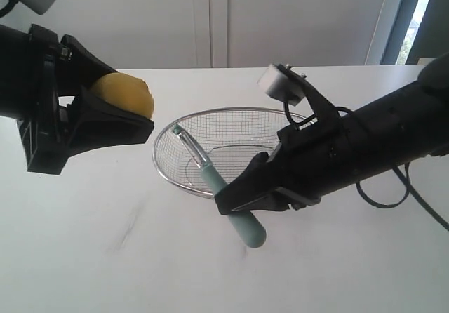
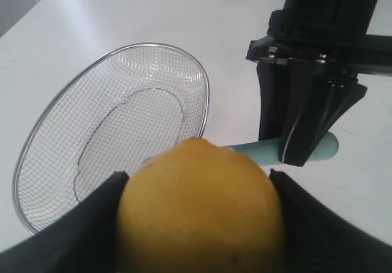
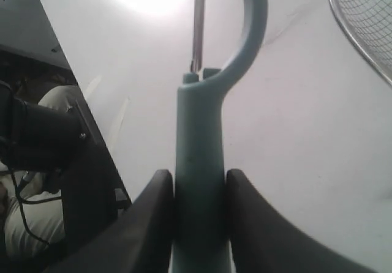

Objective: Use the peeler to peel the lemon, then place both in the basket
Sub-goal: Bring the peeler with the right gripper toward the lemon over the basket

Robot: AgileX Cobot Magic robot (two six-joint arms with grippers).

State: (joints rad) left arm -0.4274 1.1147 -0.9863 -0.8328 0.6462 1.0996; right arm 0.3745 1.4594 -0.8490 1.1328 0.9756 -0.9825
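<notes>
My left gripper (image 1: 137, 113) is shut on the yellow lemon (image 1: 130, 97), held in the air at the left, above the table. In the left wrist view the lemon (image 2: 199, 209) fills the space between both black fingers. The right gripper (image 1: 235, 199) is shut on the teal handle of the peeler (image 1: 223, 197), whose metal blade end points up-left over the basket's near rim. In the right wrist view the peeler (image 3: 199, 163) stands squeezed between the fingers. The wire mesh basket (image 1: 168, 164) rests on the white table between the arms, and nothing lies in the basket (image 2: 37, 144).
The white table (image 1: 105, 257) stretches around the basket. A pale wall and a window strip stand behind it. The right arm's black cable (image 1: 382, 197) hangs over the table's right side.
</notes>
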